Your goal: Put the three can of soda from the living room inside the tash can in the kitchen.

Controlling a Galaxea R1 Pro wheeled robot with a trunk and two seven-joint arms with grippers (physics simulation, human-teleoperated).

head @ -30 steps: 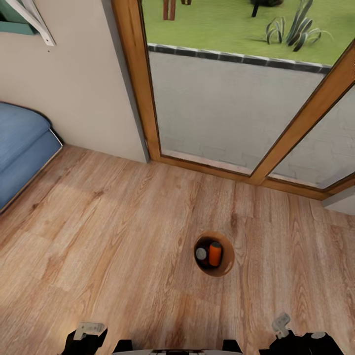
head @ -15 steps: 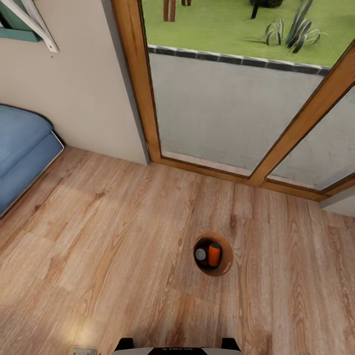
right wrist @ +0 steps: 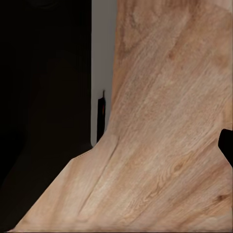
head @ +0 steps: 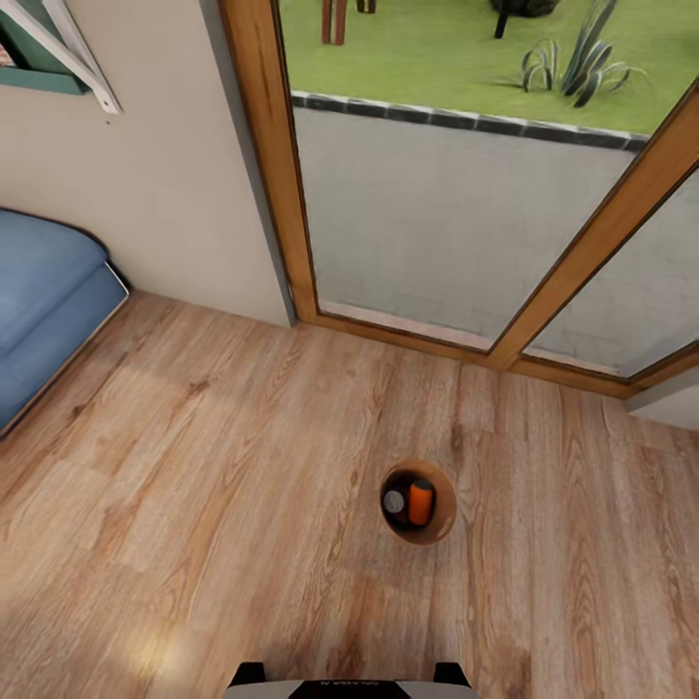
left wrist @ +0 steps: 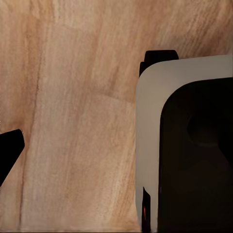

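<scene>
trash can [head: 443, 516] upright on wood floor [head: 243, 456] ahead of my base [head: 349, 685] | inside: orange can [head: 420, 501] beside dark silver-topped can [head: 394, 502] | glass door [head: 466, 194] beyond, blue sofa [head: 44, 301] far left | my grippers: state cannot be told

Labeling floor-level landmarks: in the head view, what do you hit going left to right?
Blue sofa → wood door frame post → trash can holding cans → slanted frame bar.
</scene>
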